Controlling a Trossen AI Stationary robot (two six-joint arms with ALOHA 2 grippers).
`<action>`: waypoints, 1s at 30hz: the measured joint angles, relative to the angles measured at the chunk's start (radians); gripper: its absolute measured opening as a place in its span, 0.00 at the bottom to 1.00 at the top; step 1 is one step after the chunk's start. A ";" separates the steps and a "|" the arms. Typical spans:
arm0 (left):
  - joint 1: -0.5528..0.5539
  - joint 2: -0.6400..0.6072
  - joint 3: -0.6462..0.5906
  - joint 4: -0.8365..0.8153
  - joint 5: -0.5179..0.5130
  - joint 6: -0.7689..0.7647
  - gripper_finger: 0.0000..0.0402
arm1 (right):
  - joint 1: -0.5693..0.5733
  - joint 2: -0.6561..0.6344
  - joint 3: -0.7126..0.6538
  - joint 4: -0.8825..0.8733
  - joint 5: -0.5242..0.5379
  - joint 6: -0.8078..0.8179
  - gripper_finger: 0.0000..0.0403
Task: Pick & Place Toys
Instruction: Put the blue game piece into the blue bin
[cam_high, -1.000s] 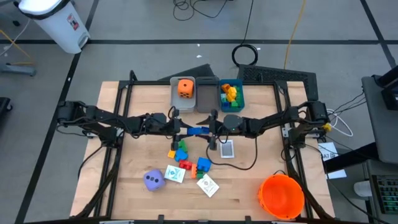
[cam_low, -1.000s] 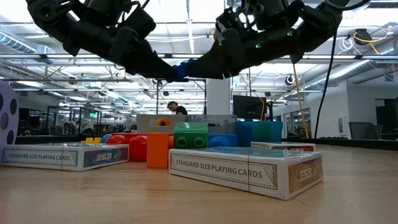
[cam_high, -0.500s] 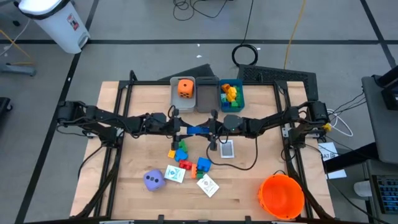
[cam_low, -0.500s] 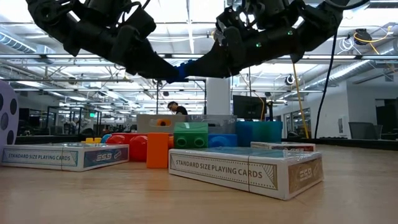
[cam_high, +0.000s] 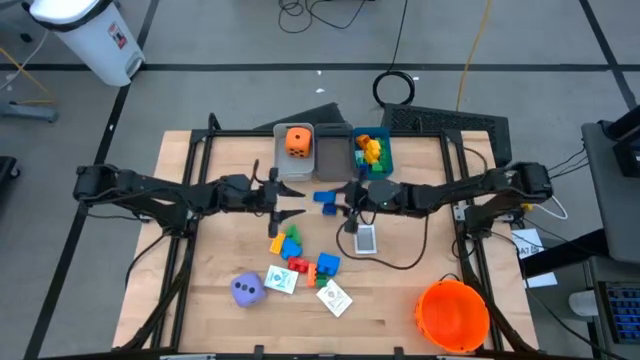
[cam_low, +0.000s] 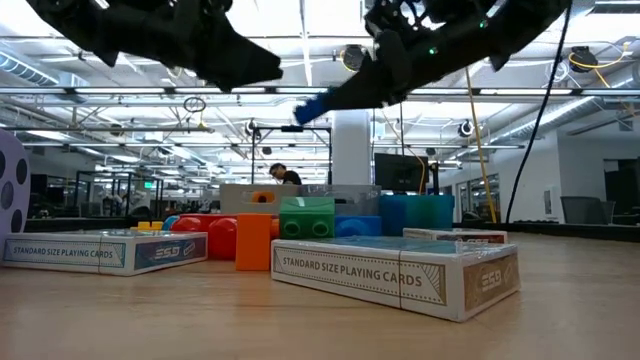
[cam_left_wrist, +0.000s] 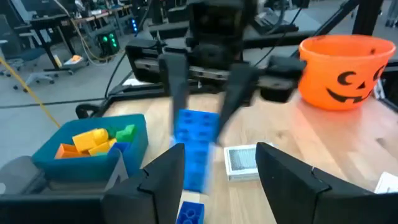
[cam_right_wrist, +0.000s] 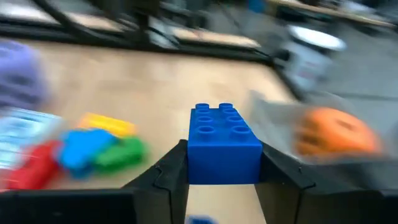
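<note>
The blue block (cam_high: 326, 199) is up in the air over the middle of the table, near the bins (cam_high: 331, 152). The right gripper (cam_high: 338, 201) pinches it tight. The left gripper (cam_high: 292, 198) is just beside it with its fingers apart, holding nothing. More toys (cam_high: 297, 262) lie below on the table (cam_high: 218, 250).

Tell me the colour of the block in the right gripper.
Blue block; right wrist view shows it best.

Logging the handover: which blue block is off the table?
The blue block clamped in the right tool; the other blue blocks lie on the table.
</note>
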 joint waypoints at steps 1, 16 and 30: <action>0.000 -0.013 0.000 -0.010 0.000 -0.004 0.51 | 0.000 -0.022 0.000 -0.040 0.060 0.000 0.34; 0.000 -0.023 -0.001 -0.049 -0.004 -0.025 0.50 | -0.222 -0.101 -0.161 -0.135 0.425 0.160 0.34; 0.000 -0.022 -0.001 -0.048 -0.008 -0.024 0.49 | -0.353 -0.101 -0.334 0.150 0.325 0.213 0.56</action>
